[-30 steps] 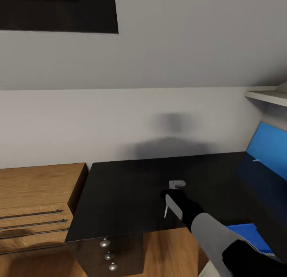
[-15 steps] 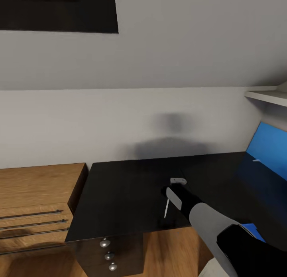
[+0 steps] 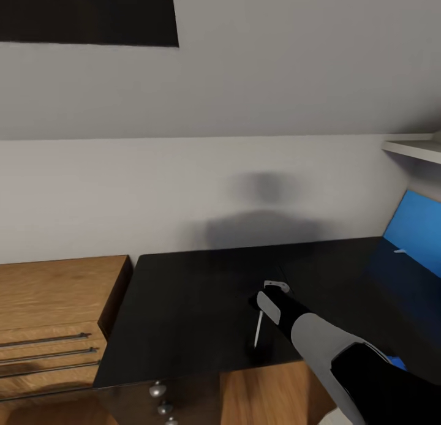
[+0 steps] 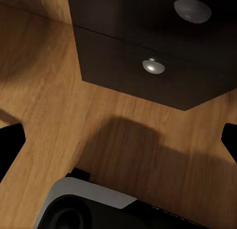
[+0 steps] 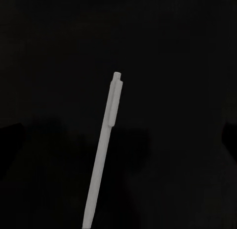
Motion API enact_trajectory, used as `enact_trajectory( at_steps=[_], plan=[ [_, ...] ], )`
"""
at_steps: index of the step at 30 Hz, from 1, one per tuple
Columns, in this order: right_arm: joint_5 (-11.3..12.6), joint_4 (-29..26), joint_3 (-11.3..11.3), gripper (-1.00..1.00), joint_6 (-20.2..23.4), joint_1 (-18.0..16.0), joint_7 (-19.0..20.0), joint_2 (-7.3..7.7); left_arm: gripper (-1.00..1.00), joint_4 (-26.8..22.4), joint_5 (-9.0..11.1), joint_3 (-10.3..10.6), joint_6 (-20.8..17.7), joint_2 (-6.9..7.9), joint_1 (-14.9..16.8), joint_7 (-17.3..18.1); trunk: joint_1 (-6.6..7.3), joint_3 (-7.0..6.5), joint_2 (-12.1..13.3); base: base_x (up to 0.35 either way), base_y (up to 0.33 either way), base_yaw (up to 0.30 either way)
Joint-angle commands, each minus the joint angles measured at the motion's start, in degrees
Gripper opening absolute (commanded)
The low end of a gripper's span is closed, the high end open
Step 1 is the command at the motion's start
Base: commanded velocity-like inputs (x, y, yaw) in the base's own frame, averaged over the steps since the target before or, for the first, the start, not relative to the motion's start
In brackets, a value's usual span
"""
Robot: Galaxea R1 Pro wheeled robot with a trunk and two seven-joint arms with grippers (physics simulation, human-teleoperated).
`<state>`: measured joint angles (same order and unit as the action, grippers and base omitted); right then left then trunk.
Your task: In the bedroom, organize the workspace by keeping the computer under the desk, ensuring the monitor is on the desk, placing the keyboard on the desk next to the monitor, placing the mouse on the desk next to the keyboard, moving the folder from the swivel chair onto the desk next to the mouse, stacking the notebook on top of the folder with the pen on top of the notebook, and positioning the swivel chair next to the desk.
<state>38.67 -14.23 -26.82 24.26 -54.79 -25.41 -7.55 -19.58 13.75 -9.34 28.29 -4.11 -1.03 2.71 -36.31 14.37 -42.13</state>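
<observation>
One pen (image 3: 259,329) lies below the right gripper (image 3: 267,295) on the black desk (image 3: 184,302), its white shaft pointing toward the front edge, roughly at 6 o'clock from the middle of the head view. The jaws look wide open over the pen, which is lying flat on the desk; in the right wrist view the pen (image 5: 102,150) runs away from the camera against the dark desktop, clip end farthest out. I judge the arm is reaching to pick it up, since the task wants the pen last, on top of the notebook. Only a blue edge of the notebook can be made out behind the right arm. A blue panel (image 3: 413,226) stands at 3 o'clock on the desk, likely the monitor's lit screen, though too little shows to be sure. A wooden dresser (image 3: 55,302) sits at 9 o'clock, just beside the desk. The left wrist view looks down on the wood floor (image 4: 44,115) and the desk's drawer knobs (image 4: 153,66), so that arm seems parked low; its dark fingertips (image 4: 10,145) sit wide apart with nothing between them.
</observation>
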Motion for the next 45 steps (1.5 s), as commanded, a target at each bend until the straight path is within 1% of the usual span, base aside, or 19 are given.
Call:
enact_trajectory(
  at_steps=[1, 9, 17, 45],
  plan=[
    [0.5, 0.0, -0.5, 1.00, 0.3, 0.0, -0.4, 0.02, 1.00, -0.1, 0.5, -0.1, 0.0, -0.02, 0.0, 0.3, -0.03, 0.07, -0.1, 0.109, 0.000, 0.000],
    [0.8, 0.3, -0.4, 1.00, 0.7, -0.1, -0.5, 0.06, 1.00, -0.3, 0.6, -0.1, 0.1, -0.02, 0.0, 0.3, -0.03, 0.07, -0.1, 0.045, 0.000, 0.000],
    [0.9, 0.3, -0.4, 1.00, 2.1, -0.1, -0.5, 0.04, 1.00, -0.5, 0.6, -0.1, 0.2, -0.02, 0.0, 0.2, -0.03, 0.07, -0.1, 0.008, 0.000, 0.000],
    [0.9, 0.3, -0.4, 1.00, 2.6, -0.1, -0.4, 0.07, 1.00, -0.5, 0.7, -0.1, 0.2, -0.02, 0.0, 0.2, -6.18, 5.10, -11.3, 0.000, 0.000, 0.000]
  ],
)
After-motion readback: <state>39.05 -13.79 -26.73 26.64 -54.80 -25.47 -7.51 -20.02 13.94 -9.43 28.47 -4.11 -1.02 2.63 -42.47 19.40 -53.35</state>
